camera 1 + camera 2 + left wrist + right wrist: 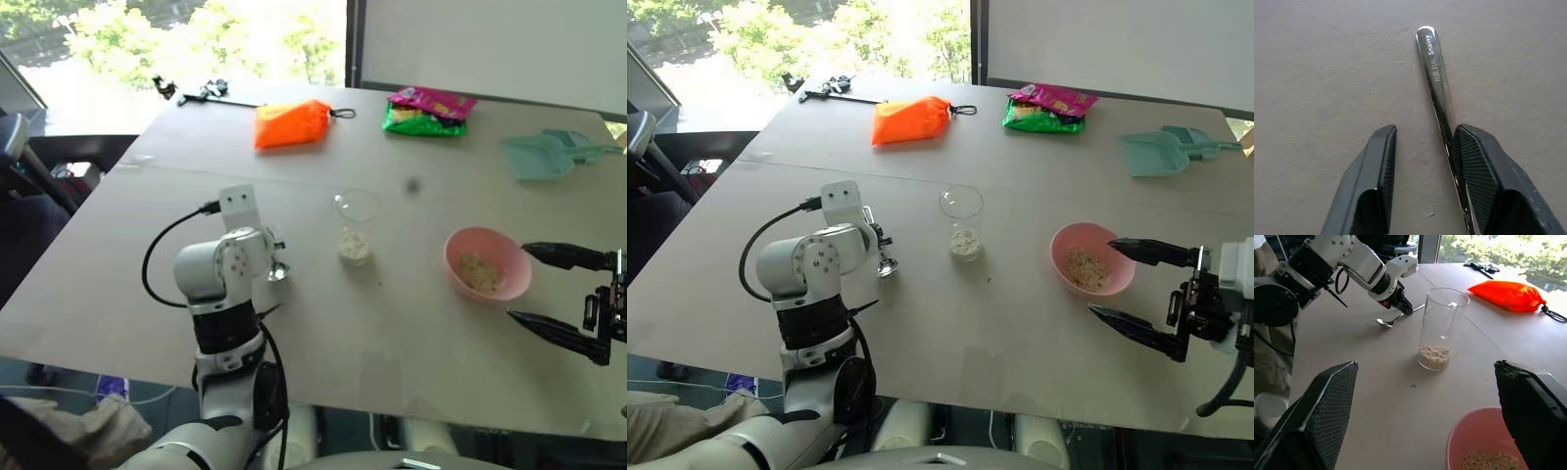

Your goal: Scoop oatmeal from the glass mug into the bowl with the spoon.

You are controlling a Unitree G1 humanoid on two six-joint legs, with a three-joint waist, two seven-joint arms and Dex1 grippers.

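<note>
Nearest to the robot, the left gripper [1403, 307] points down at the beige table [411, 323], and its two black fingers [1476, 181] stand on either side of the handle of the spoon [1437, 81]. One finger touches the handle while the other is a little apart from it, so the fingers are narrowed around the spoon but I cannot tell if they already clamp it. The spoon lies flat on the table, with its small oval bowl end toward the robot, near the glass mug [1442, 328]. On the right side, the right gripper [1136, 284] hangs just beside the bowl [1091, 259], with its fingers spread wide apart and nothing between them. The pink bowl has some oatmeal [1085, 268] at its bottom. The glass mug stands upright between the spoon and the bowl, and it also holds a low layer of oats. Farther away lie a teal scoop [544, 154], an orange bag [292, 123] and a green and pink snack packet [427, 111], well apart from the mug.
</note>
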